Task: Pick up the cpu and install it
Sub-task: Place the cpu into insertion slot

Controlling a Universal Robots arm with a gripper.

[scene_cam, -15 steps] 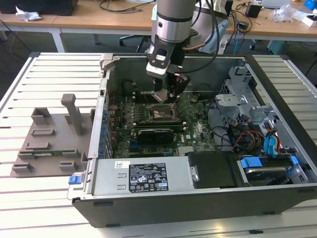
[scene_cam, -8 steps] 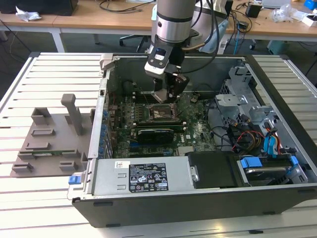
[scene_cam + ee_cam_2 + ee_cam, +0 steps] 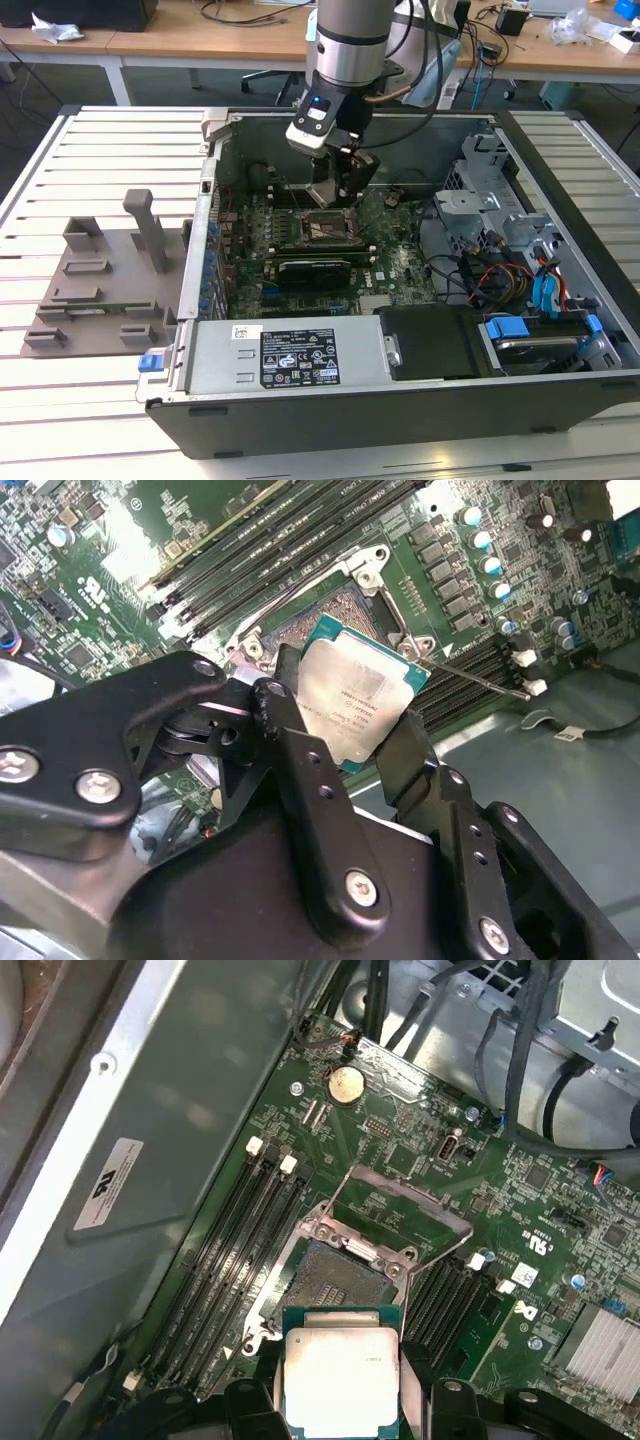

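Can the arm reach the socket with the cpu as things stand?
Probably yes. The end effector grips the cpu close over the socket, whose contacts lie bare with the frame swung open. Nothing I can see lies between them.

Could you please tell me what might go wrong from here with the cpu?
1. The gripper holds the cpu by two edges above the open socket; a slip could drop it onto the exposed contacts.
2. The metal frame closely borders the socket, so the gripper might strike it, or the cpu could seat skewed.
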